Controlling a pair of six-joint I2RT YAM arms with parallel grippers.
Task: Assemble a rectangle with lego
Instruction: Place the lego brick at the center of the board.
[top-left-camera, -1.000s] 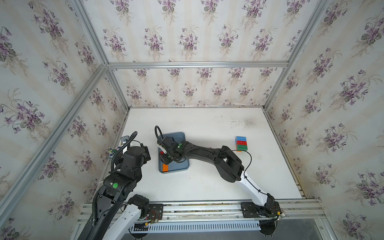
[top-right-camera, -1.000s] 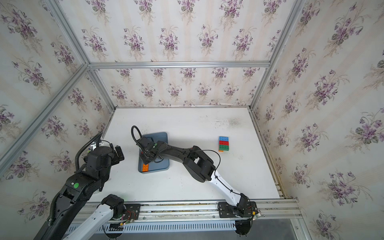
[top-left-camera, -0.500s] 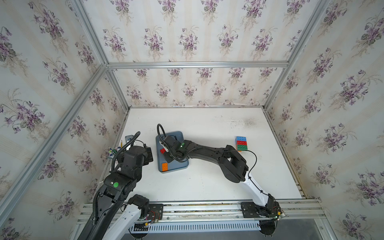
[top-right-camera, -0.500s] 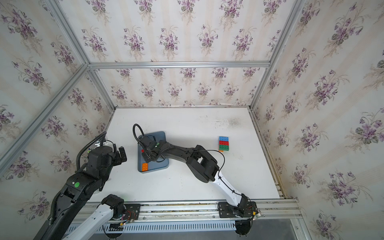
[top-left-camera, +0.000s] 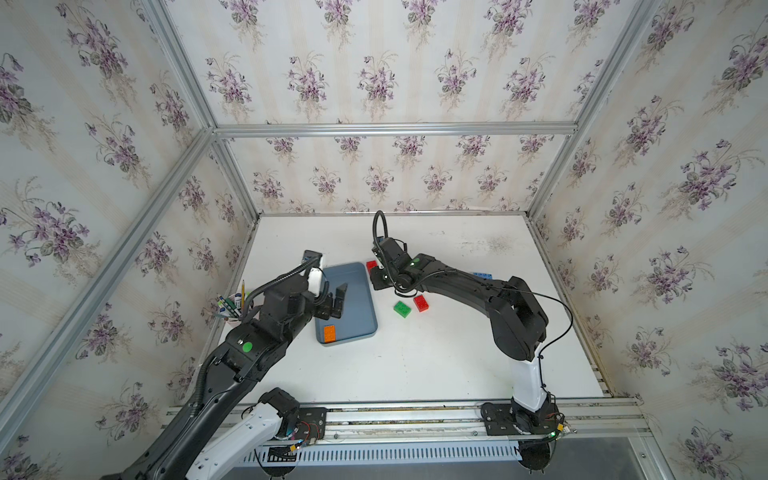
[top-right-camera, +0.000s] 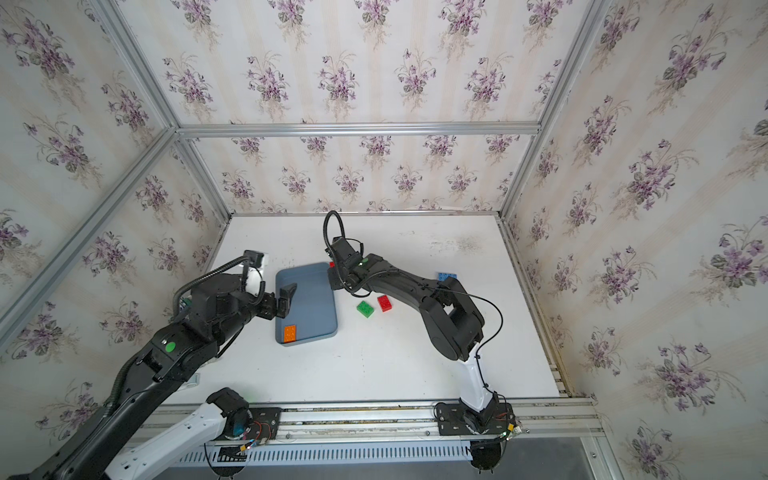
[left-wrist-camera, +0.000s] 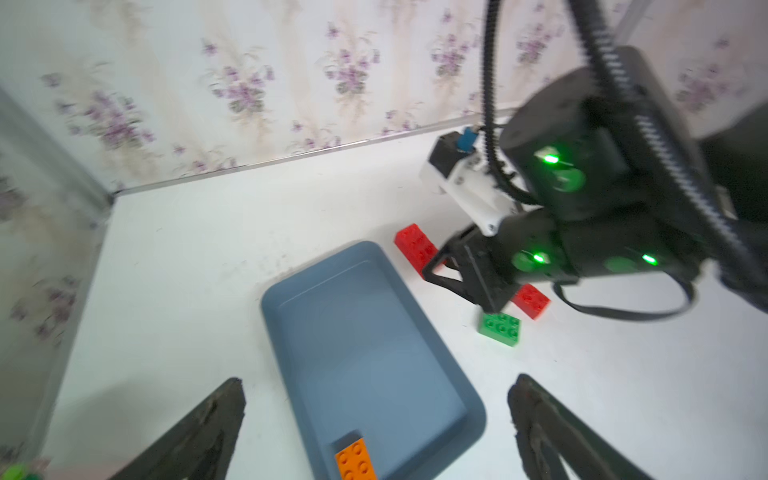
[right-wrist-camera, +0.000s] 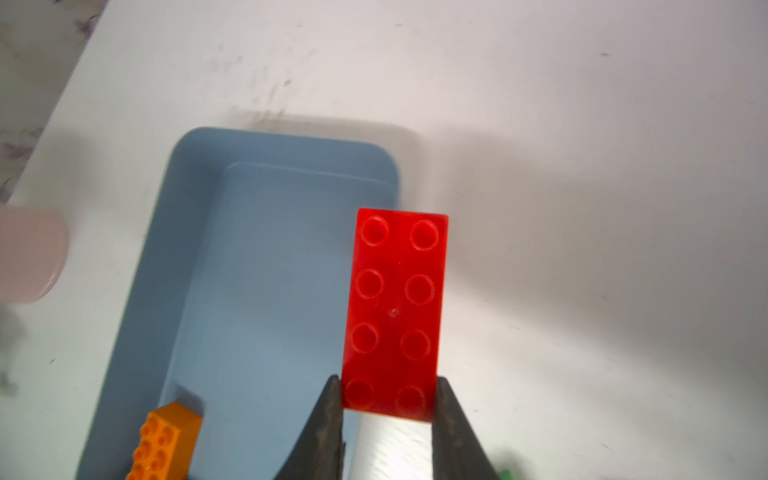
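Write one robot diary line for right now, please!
right gripper: shut on long red brick | left gripper: open, empty | orange brick: in tray | green brick: on table

Red brick; orange brick; blue-grey tray; floral walls.

Orange brick cut by frame edge, blue brick mostly behind right arm.

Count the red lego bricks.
2. A long red brick sits in the right gripper beside the tray; a short red brick lies by the green brick. The right arm may hide more.
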